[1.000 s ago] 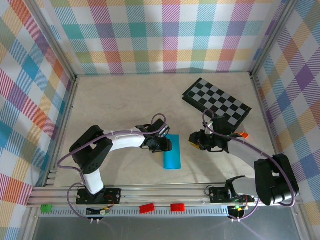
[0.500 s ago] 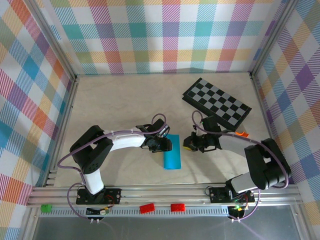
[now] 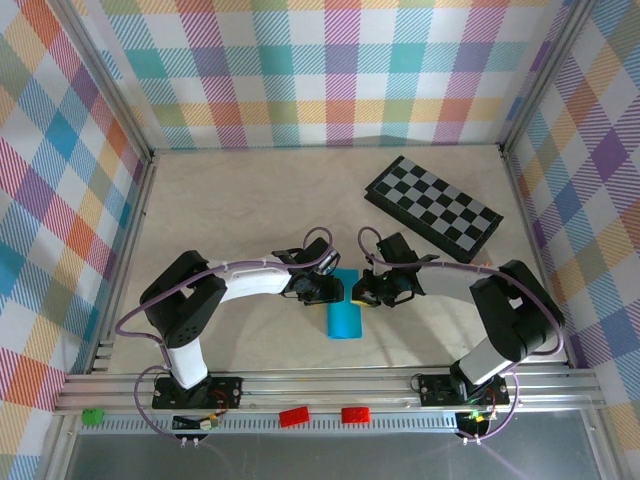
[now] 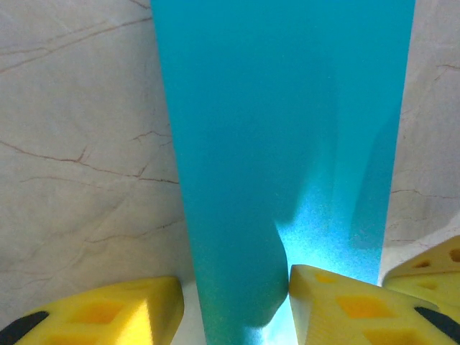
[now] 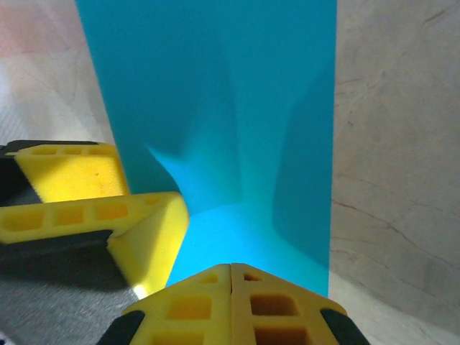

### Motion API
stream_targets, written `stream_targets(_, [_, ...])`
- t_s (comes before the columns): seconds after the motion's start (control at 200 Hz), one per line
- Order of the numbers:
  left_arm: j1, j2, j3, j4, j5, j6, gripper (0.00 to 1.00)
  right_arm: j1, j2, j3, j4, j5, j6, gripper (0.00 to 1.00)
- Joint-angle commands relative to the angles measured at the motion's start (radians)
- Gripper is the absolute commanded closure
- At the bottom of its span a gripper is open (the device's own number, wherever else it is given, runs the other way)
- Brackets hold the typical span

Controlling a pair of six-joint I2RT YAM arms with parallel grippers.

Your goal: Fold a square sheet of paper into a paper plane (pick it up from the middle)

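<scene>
**Item 1. Right pincer** (image 5: 230,287): clenched. Its two yellow fingers (image 5: 180,313) are meeting flush along a centre seam, and nothing is showing between them. The tips are sitting over the brightly lit end of the paper (image 5: 215,86). From above, this pincer (image 3: 366,296) is reaching in from the right and lying against the strip's right long edge, toward its far end.

**Item 2. Left pincer** (image 4: 233,305): released, jaws standing apart. The paper's (image 4: 280,108) end is running between them. One finger (image 4: 338,302) is resting on the flat sheet. The other (image 4: 108,316) is sitting just clear of the edge, with a sliver of table (image 4: 72,144) showing in the gap. From above, this pincer (image 3: 322,288) is coming in from the left, opposite the right one, so the two are flanking the same end of the strip.

**Item 3. Paper** (image 3: 345,318): cyan, folded into a narrow oblong, lying flat on the table (image 3: 240,210) roughly midway between the two arm bases. Its long axis is running from near to far. The near end is lying free; the far end is lying flat between the pincers.

**Item 4. Board** (image 3: 432,205): black-and-grey checkered, lying at an angle at the far right of the table, well apart from the paper.

**Item 5. Surround**: plaid walls (image 3: 300,70) are enclosing three sides, and a metal rail (image 3: 320,385) is carrying both bases along the near edge.
</scene>
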Motion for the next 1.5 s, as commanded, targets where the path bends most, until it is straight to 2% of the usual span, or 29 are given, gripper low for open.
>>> stream_targets(0.0, [-0.008,0.166,-0.046,0.083,-0.057,0.018,0.53,0.014,0.023,0.024,-0.003,0.004,0.006,1.00])
stream_targets(0.38, [-0.008,0.172,-0.041,0.082,-0.051,0.021,0.53,0.026,0.062,0.020,0.086,-0.039,0.052,1.00])
stream_targets(0.54, [-0.009,0.174,-0.042,0.083,-0.050,0.021,0.53,0.026,0.092,0.000,0.078,-0.016,0.036,1.00])
stream_targets(0.7, [-0.008,0.158,-0.042,0.078,-0.047,0.021,0.53,0.025,0.122,-0.099,0.079,0.058,0.024,1.00])
stream_targets(0.87, [-0.008,0.053,-0.052,0.081,-0.052,0.016,0.53,0.020,0.133,-0.138,0.055,0.064,-0.060,1.00])
stream_targets(1.015, [-0.001,-0.097,-0.068,0.081,-0.105,0.004,0.50,0.016,0.146,-0.093,-0.008,0.058,-0.144,1.00])
stream_targets(1.14, [0.019,-0.209,-0.096,0.124,-0.077,0.003,0.50,0.008,0.170,-0.044,-0.056,0.052,-0.202,1.00])
stream_targets(1.265, [0.051,-0.263,-0.151,0.231,0.021,-0.021,0.62,-0.020,0.191,-0.024,-0.082,0.048,-0.219,1.00])
stream_targets(1.425, [0.089,-0.232,-0.213,0.442,0.212,-0.082,0.98,-0.045,0.191,-0.036,-0.062,0.030,-0.206,1.00])
stream_targets(1.495, [0.093,-0.190,-0.228,0.554,0.290,-0.122,1.00,-0.045,0.194,-0.041,-0.049,0.025,-0.199,1.00])
